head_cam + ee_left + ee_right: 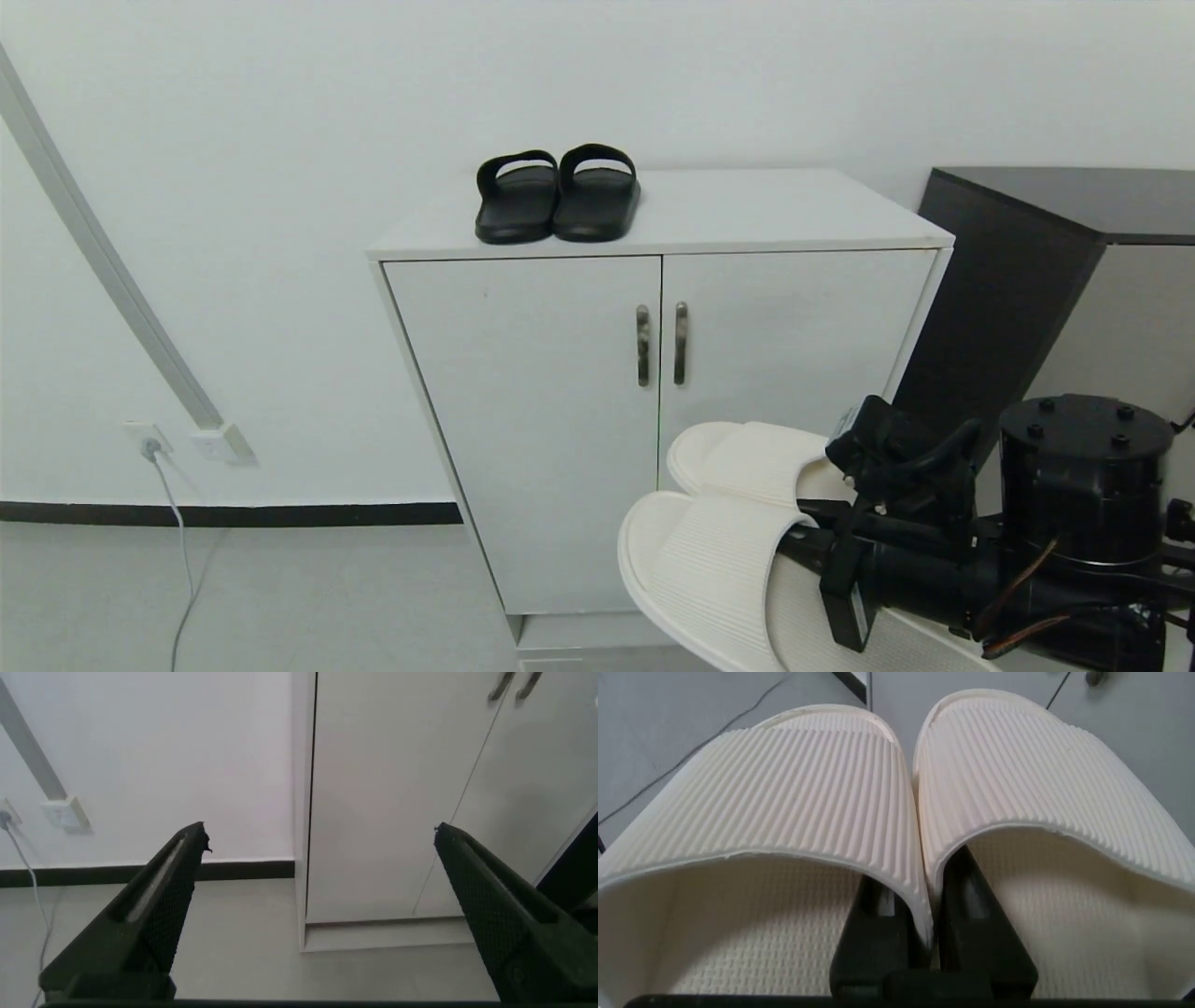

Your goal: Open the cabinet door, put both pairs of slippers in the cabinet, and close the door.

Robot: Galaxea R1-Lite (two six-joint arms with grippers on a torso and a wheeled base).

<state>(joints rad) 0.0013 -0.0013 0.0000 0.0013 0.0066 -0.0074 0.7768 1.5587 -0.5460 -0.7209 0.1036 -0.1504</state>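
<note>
My R end effector (822,551) is clamped on the white slippers (709,560): one finger under each strap, pinching the two inner sides together. R arm comes in low from the right, roughly level. It holds the pair in the air before the lower part of the cabinet (523,420), toes toward it. L end effector (318,887) has its fingers wide apart w/ nothing between, facing the cabinet's lower left edge and the floor (243,943). Both doors (794,327) are shut, handles (642,345) side by side at the middle. Black slippers (557,194) sit as a pair on the cabinet top, near the front edge.
</note>
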